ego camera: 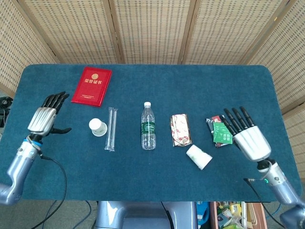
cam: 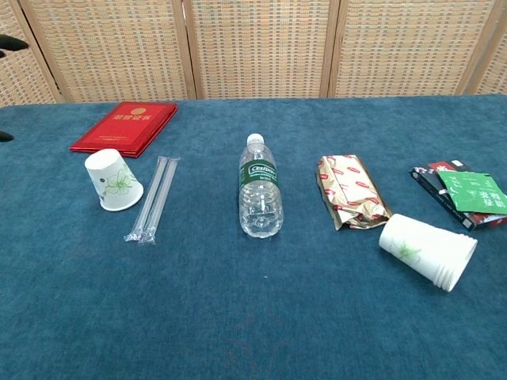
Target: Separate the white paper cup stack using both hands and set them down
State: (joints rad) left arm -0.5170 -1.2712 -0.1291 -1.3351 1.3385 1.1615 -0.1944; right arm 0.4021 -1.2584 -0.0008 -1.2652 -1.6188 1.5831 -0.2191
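Observation:
One white paper cup [ego camera: 97, 127] with a green print stands upside down on the blue table, left of the straws; the chest view shows this cup [cam: 115, 180] too. The remaining cup stack [ego camera: 199, 156] lies on its side near the front right, and in the chest view the stack [cam: 428, 252] has its rims pointing right and toward the front. My left hand [ego camera: 45, 114] hovers open at the far left, well apart from the single cup. My right hand [ego camera: 245, 136] is open, fingers spread, to the right of the stack and holding nothing.
A red booklet [ego camera: 92, 86] lies at the back left. Two wrapped straws [ego camera: 111, 129], a water bottle [ego camera: 148, 126] on its side and a gold snack packet [ego camera: 180, 130] line the middle. Green and black packets [ego camera: 220, 132] lie just left of my right hand.

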